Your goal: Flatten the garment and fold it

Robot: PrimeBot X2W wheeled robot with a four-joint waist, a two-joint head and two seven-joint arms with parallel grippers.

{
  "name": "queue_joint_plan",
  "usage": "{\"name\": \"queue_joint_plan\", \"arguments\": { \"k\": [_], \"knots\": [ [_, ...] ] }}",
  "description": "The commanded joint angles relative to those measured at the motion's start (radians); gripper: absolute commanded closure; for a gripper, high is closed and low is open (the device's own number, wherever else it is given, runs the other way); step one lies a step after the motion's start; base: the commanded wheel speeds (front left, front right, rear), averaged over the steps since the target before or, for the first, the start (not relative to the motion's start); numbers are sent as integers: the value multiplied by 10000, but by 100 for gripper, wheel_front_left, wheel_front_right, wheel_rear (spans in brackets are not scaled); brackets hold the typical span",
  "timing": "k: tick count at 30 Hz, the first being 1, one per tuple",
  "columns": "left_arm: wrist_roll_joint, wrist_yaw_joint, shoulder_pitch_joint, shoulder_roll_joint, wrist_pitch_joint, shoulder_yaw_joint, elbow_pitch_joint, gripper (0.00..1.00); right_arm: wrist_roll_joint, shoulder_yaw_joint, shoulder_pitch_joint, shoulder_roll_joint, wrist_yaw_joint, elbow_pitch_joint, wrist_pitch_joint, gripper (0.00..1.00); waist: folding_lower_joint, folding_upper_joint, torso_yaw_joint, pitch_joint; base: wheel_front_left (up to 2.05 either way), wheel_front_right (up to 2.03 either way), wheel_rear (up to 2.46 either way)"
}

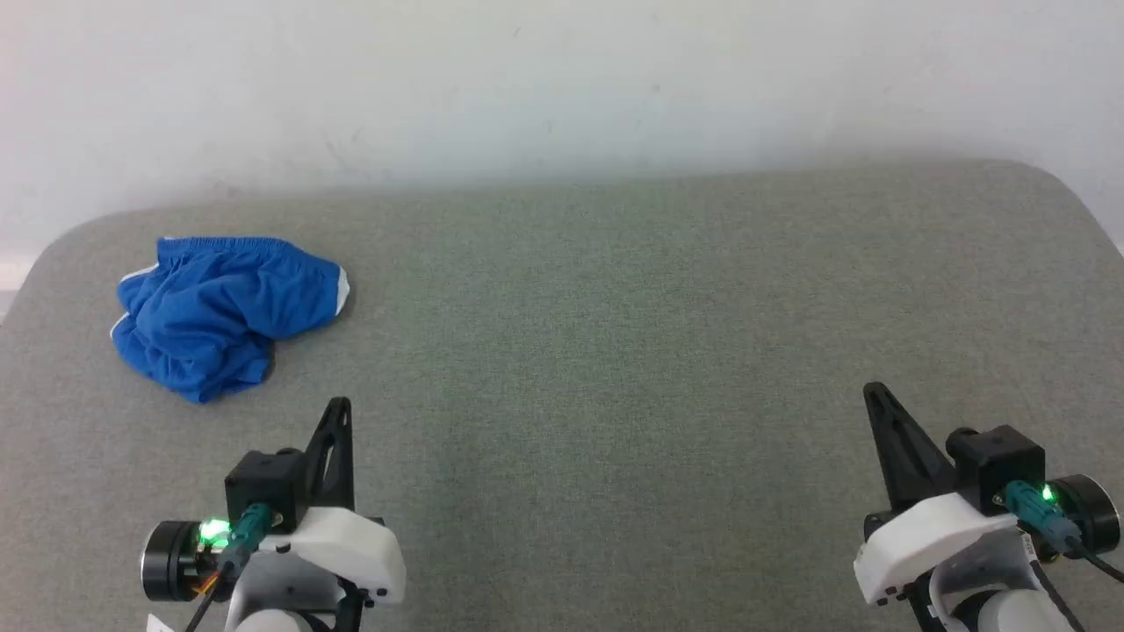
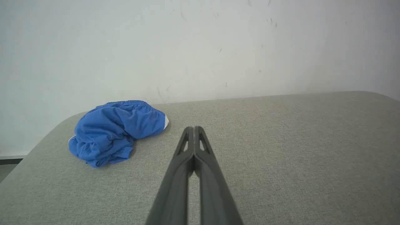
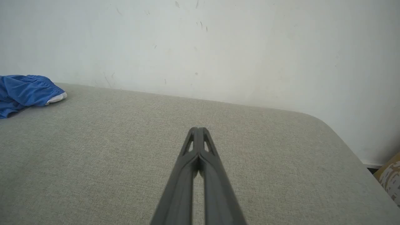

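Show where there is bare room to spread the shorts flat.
Free: the pad from the shorts to its right edge, ahead of the left gripper and right gripper. Crowded: the far left corner, where the shorts lie bunched.

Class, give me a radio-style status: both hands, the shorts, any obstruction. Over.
Left hand shut, empty, short of the shorts. Right hand shut, empty. Shorts crumpled, unfolded, far left on grey surface. Nothing blocks the way.
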Motion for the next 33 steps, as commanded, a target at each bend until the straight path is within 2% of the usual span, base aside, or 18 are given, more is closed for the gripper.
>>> {"name": "queue_joint_plan", "arguments": {
  "k": [1,22,23,33],
  "knots": [
    [64,-78,46,-9,1,32,-58,100,-76,-7,-56,28,-11,-66,7,100,0,0,0,0,0,0,0],
    [64,-78,46,-9,1,32,-58,100,-76,-7,-56,28,-11,-66,7,100,0,0,0,0,0,0,0],
    [-4,6,0,2,0,-4,4,0,4,0,0,-2,0,6,0,0,0,0,0,0,0,0,0],
    [-117,36,13,1,-129,-94,107,0,169,-43,49,-4,-1,118,-131,0,0,0,-2,2,0,0,0]
  ]
}}
